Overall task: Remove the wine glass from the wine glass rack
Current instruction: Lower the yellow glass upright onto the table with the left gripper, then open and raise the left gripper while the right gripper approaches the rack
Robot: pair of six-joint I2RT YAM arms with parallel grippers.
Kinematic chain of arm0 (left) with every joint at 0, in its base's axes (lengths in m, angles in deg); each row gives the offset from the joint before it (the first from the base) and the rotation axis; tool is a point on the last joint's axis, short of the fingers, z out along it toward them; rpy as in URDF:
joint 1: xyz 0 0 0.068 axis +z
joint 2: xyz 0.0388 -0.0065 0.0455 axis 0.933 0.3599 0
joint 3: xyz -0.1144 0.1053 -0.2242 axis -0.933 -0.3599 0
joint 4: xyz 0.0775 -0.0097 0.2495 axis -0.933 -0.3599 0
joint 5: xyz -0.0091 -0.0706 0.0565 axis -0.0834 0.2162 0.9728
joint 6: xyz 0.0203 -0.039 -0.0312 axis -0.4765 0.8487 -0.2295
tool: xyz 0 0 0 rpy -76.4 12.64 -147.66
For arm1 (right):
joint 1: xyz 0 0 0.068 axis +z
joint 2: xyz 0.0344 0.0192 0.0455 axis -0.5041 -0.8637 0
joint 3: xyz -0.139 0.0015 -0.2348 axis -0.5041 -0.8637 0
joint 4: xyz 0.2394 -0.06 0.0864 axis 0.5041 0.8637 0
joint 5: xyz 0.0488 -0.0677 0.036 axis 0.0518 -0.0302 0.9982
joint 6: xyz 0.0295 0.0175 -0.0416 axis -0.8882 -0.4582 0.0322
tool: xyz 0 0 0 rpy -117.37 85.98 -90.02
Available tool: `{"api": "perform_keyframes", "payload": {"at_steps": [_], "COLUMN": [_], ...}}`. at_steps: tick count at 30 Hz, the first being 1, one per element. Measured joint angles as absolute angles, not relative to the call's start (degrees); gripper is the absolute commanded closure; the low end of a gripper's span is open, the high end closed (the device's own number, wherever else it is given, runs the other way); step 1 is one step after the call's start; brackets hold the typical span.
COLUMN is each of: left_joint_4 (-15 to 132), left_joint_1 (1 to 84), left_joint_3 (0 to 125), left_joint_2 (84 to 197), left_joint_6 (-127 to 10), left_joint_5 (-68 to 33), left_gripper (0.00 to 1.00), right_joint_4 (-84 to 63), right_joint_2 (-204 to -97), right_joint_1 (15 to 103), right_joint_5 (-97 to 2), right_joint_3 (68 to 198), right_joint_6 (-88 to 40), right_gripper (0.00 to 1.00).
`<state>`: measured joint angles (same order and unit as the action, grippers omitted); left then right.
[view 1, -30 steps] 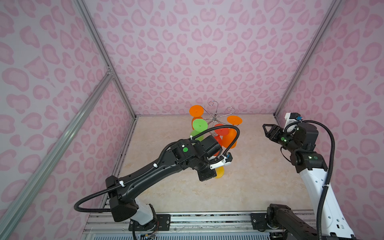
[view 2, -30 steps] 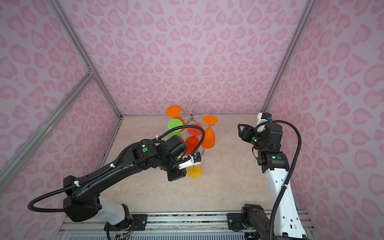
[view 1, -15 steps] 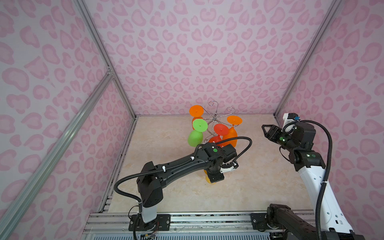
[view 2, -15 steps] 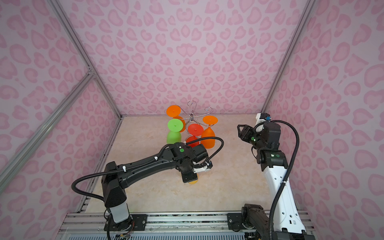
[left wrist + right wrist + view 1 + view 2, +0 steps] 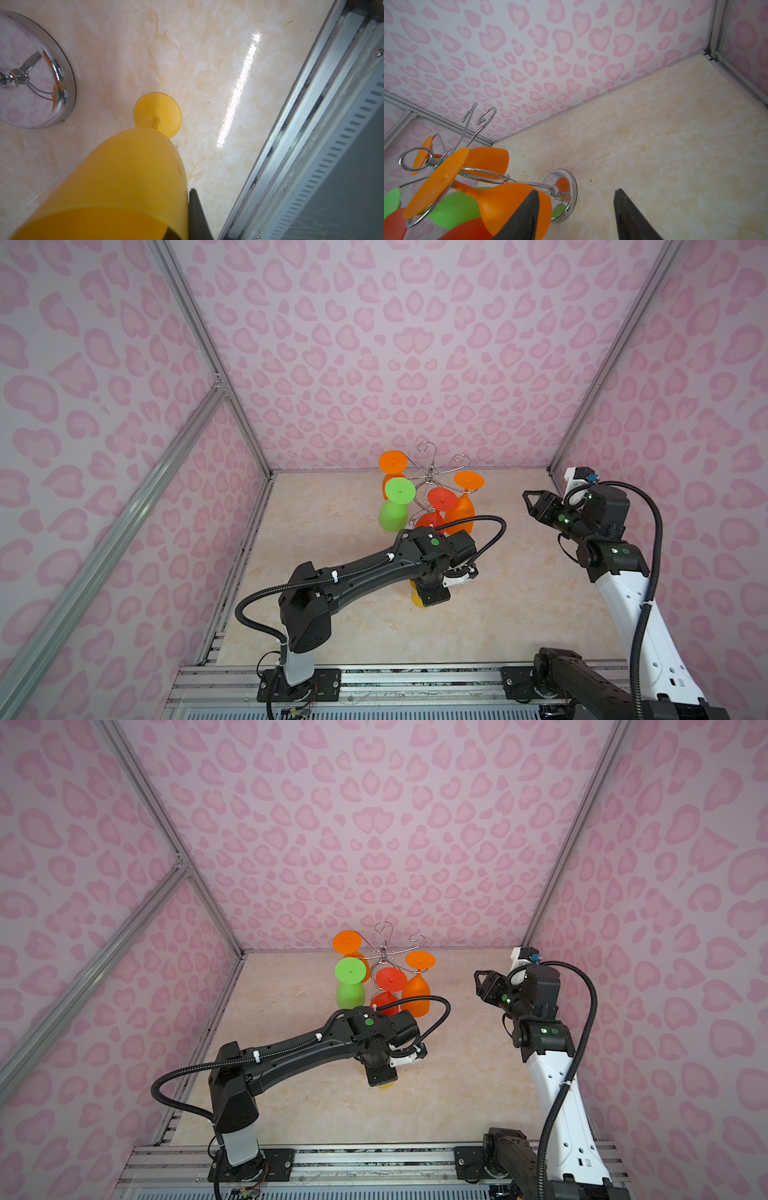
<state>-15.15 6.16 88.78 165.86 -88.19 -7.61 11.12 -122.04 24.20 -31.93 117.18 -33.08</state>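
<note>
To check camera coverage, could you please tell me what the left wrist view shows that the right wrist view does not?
Only the left wrist view: the yellow wine glass, close up, foot away from the camera, and the aluminium rail. Only the right wrist view: the curled arms of the wine glass rack carrying an orange glass, a green glass and a red glass foot up, plus the right gripper, jaws open. Both: the rack's round chrome base and the marbled tabletop.
</note>
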Motion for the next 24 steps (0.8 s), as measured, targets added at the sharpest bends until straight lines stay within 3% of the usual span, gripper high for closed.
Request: {"api": "perform_keyframes", "payload": {"at_steps": [8,12,24], "left_joint_4": [-16.6,-17.5,-21.7], "left_joint_1": [6.2,6.2,5.7], "left_joint_3": [90.4,91.6,96.6], "left_joint_2": [166.1,164.9,158.4], "left_joint_6": [-87.2,-87.1,-84.4], "left_joint_5": [-6.7,-6.7,-2.4], "left_gripper": [0.68,0.55,0.51], "right_joint_4": [11.1,10.8,9.8], "right_joint_2": [-122.0,-121.6,-120.0], "right_joint_1": [24.2,24.2,24.2], "right_joint_5": [-31.4,-30.9,-29.3], "right_joint_3": [116.7,116.4,115.5], "right_joint_6": [-33.3,-33.8,-35.2], "right_gripper": [0.42,0.42,0.42]}}
